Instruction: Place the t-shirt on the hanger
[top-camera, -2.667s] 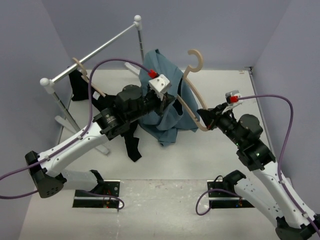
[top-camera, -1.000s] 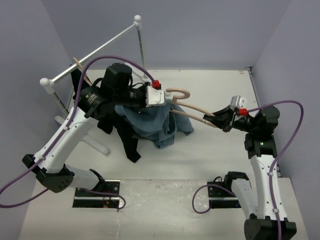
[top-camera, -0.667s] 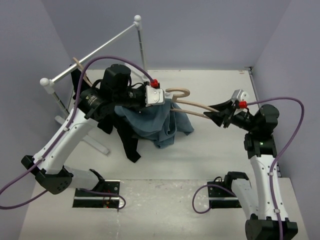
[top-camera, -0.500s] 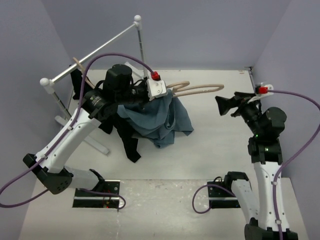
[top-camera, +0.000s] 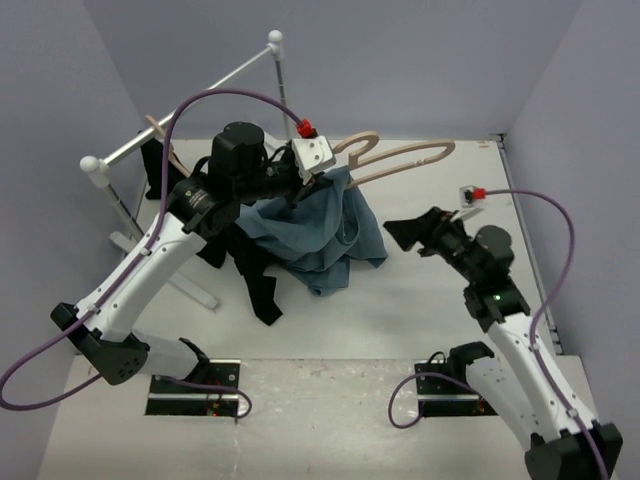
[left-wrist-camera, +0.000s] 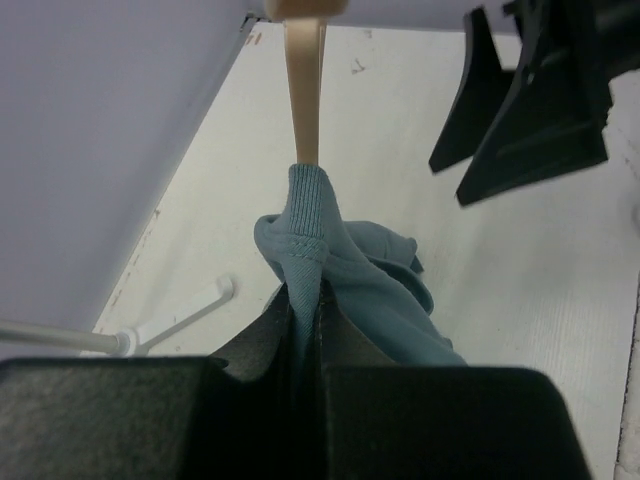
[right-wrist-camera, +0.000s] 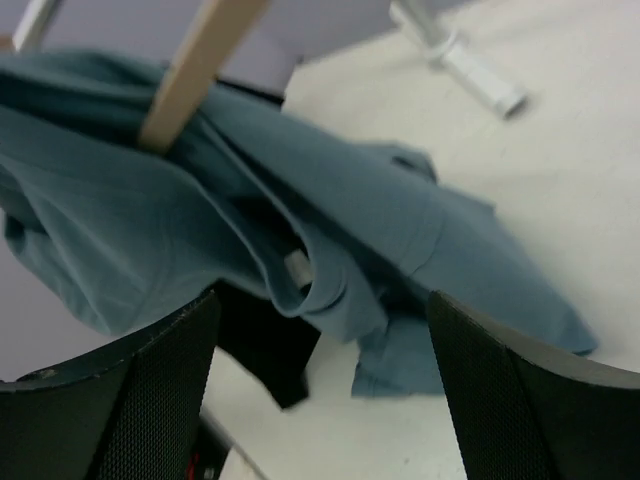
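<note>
The blue-teal t-shirt (top-camera: 322, 232) hangs bunched from my left gripper (top-camera: 308, 188), which is shut on its ribbed collar (left-wrist-camera: 305, 215). The tan hanger (top-camera: 402, 160) sticks out of that collar to the right, hook up, held above the table. In the left wrist view the hanger's arm (left-wrist-camera: 304, 90) rises from the collar just beyond the shut gripper (left-wrist-camera: 305, 320). My right gripper (top-camera: 396, 232) stands open to the right of the shirt, below the hanger and touching neither. The right wrist view shows the t-shirt (right-wrist-camera: 350, 210) and the hanger (right-wrist-camera: 195, 70) ahead of the open gripper (right-wrist-camera: 325, 390).
A metal clothes rack (top-camera: 190, 100) stands at the back left, with a second tan hanger (top-camera: 160, 135) on it carrying a black garment (top-camera: 255, 285) that trails onto the table. The rack's white foot (right-wrist-camera: 470, 70) lies beyond the shirt. Purple walls close in on three sides.
My right gripper opened and let go of the hanger's end, drew back, then came lower toward the shirt. The left arm lifted the hanger and shirt and swung the hanger's free end up.
</note>
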